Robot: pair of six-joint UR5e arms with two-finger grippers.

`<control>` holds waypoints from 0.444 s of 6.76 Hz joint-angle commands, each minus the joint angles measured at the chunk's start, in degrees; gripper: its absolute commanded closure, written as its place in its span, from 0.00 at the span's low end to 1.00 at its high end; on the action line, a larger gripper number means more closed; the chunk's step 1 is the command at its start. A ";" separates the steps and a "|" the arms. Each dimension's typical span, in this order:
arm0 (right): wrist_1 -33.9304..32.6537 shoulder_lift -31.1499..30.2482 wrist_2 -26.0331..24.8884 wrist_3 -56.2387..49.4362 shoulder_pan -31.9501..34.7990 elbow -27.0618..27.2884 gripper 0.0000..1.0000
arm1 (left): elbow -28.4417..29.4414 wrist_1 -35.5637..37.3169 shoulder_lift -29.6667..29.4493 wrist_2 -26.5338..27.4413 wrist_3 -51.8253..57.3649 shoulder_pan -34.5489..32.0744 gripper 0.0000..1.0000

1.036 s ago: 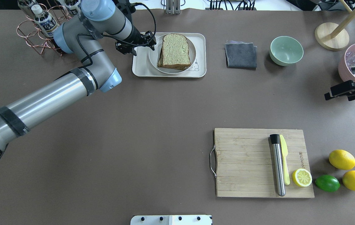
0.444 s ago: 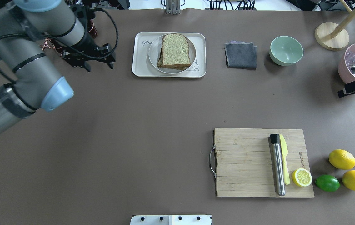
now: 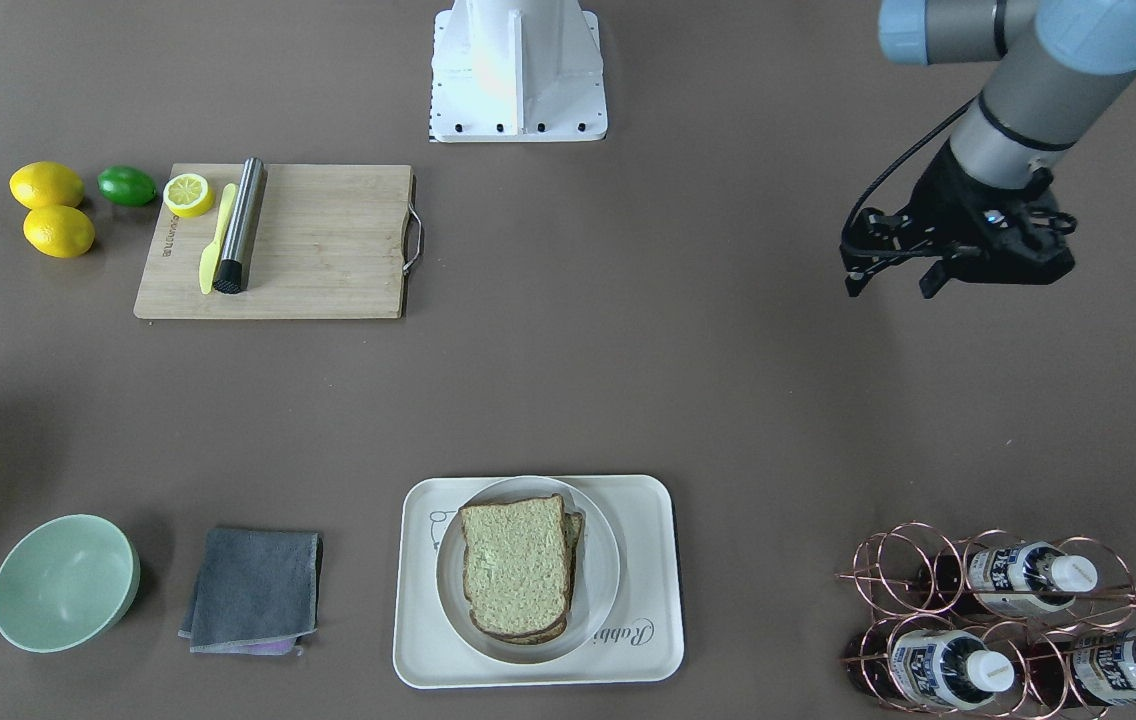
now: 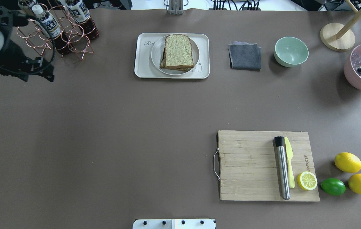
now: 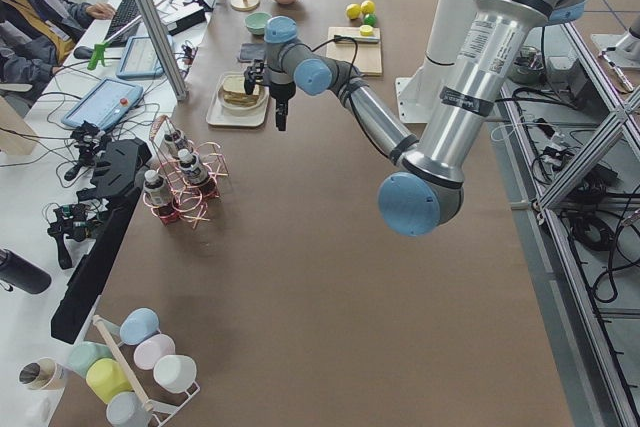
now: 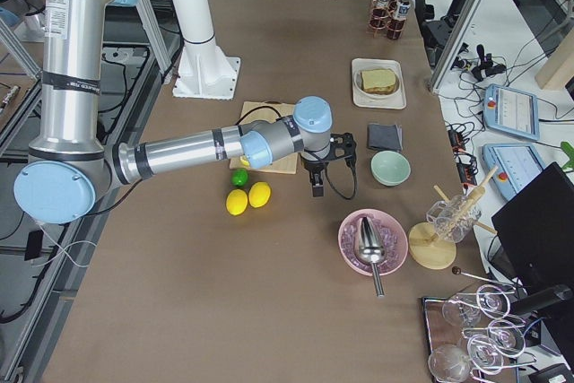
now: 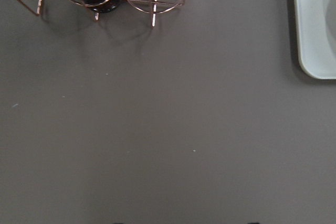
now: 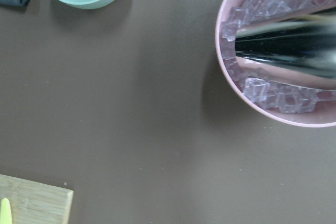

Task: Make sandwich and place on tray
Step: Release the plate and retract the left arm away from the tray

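We judge the sandwich (image 3: 516, 580), on its white plate (image 3: 600, 585) in the tray (image 3: 650, 610), soft, light and best pinched at the crusts; left gripper (image 3: 888, 282) spread and empty, right gripper (image 6: 316, 187) likewise.

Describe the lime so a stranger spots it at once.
Find the rectangular bamboo cutting board. Off its short edge opposite the metal handle lie three whole fruits. The oval lime is nearest the board and the only green one; the other two are yellow lemons.
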 commanded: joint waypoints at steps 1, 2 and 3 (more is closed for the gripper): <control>-8.73 -0.02 -0.60 -12.49 5.52 -0.21 0.00 | -2.16 0.12 12.65 -0.79 23.52 -11.78 0.14; -8.75 -0.11 -0.60 -12.70 5.71 -0.65 0.00 | -1.20 0.12 16.19 -0.79 32.95 -16.71 0.06; -8.75 -0.02 -0.69 -12.79 5.71 -1.00 0.00 | 0.99 0.12 19.19 -1.32 41.83 -23.29 0.04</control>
